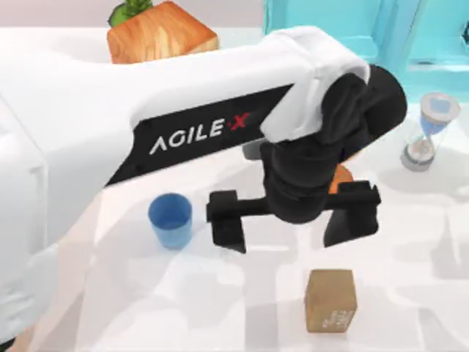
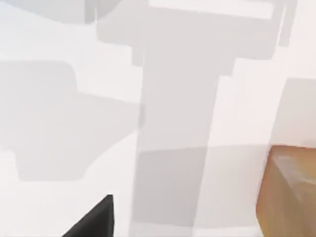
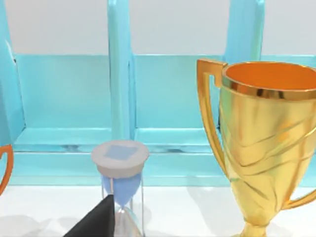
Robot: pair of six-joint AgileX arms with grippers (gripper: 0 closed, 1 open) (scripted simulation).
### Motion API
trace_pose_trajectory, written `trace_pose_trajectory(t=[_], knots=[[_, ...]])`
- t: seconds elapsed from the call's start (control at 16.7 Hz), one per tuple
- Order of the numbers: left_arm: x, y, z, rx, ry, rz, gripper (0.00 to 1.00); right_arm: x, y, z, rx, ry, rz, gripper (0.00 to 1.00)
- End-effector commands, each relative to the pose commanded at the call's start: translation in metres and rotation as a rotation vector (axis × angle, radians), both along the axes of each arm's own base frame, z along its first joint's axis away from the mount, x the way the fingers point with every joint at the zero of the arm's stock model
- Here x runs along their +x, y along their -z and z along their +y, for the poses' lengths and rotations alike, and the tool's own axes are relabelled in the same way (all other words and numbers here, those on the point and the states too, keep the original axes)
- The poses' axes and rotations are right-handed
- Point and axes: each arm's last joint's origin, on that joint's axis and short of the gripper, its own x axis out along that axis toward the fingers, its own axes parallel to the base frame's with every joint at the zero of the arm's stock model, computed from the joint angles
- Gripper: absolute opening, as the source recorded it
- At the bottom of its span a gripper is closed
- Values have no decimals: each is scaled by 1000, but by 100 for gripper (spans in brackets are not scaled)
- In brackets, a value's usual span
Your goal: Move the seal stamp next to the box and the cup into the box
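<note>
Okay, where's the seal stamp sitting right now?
In the top view the seal stamp stands on the table right of centre near the bottom edge, just below the left gripper, with the cup off to its upper left.

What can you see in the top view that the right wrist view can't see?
The top view, and not the right wrist view, has the blue cup, the stamp, a wooden cube and the left gripper hanging over the table between cup and stamp, jaws apart.

The right wrist view, and not the top view, has a whole gold trophy; from above there is just an orange bit behind the gripper, maybe a mug.

Both show the hourglass and the turquoise cabinet.
</note>
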Motion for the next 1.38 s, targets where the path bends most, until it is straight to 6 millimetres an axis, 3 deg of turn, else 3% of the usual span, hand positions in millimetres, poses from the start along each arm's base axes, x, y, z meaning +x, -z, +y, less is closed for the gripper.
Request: trace_pose_trajectory(t=[0.12, 0.3, 0.72, 0.9, 1.2, 1.38], knots=[[-18, 0, -26, -5, 49, 16, 100, 0, 0, 0, 0, 0, 0, 100], [-36, -5, -45, -23, 95, 21, 100, 0, 0, 0, 0, 0, 0, 100], [-37, -6, -46, -28, 98, 19, 100, 0, 0, 0, 0, 0, 0, 100], [-36, 15, -48, -24, 100, 22, 100, 0, 0, 0, 0, 0, 0, 100], [-37, 66, -48, -29, 100, 20, 100, 0, 0, 0, 0, 0, 0, 100], [-38, 74, -47, -26, 100, 21, 100, 0, 0, 0, 0, 0, 0, 100]])
